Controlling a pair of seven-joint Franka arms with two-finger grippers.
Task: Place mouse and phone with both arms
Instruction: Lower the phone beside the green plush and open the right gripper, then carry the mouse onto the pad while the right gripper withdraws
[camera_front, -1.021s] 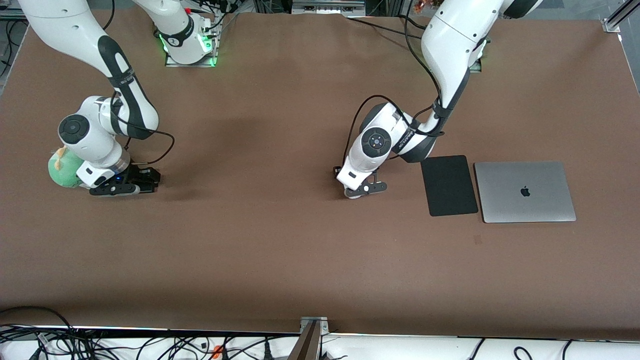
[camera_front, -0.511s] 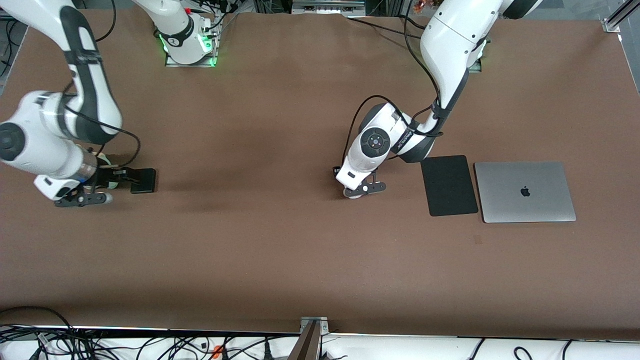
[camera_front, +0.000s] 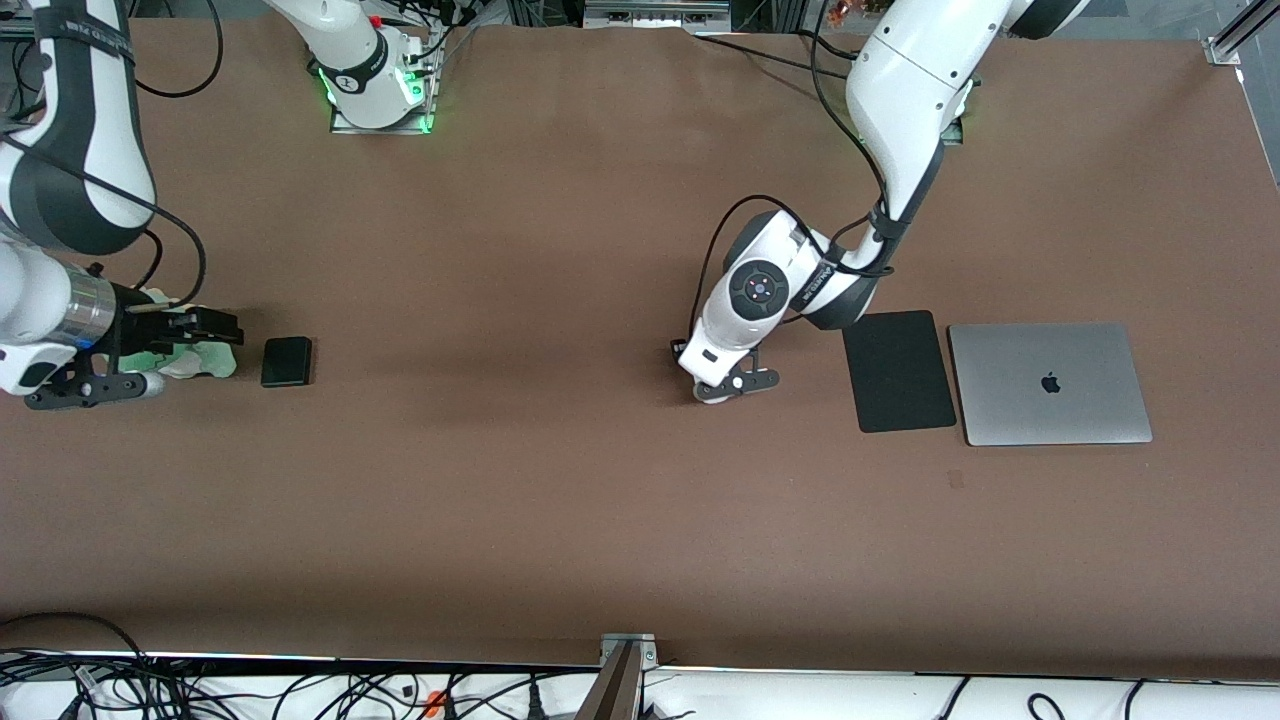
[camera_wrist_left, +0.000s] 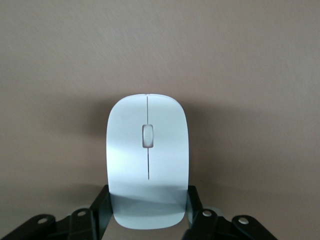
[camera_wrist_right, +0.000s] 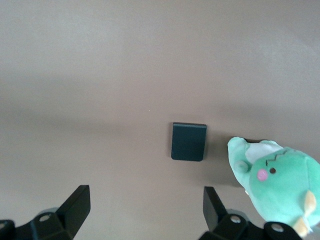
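Your left gripper (camera_wrist_left: 147, 212) sits low near the table's middle, beside the mouse pad (camera_front: 898, 370), fingers (camera_wrist_left: 100, 207) pinching the mouse (camera_wrist_left: 147, 160) at its rear sides: white, glossy, oval, thin centre line. Your right gripper (camera_wrist_right: 145, 205) hangs spread and empty at the right arm's end of the table, over the green plush toy (camera_wrist_right: 277, 180); the phone (camera_front: 286, 361), a small black rounded slab, lies flat just beside that toy.

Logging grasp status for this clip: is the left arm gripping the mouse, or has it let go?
Gripping: the left gripper has its jaws against both sides of the mouse.
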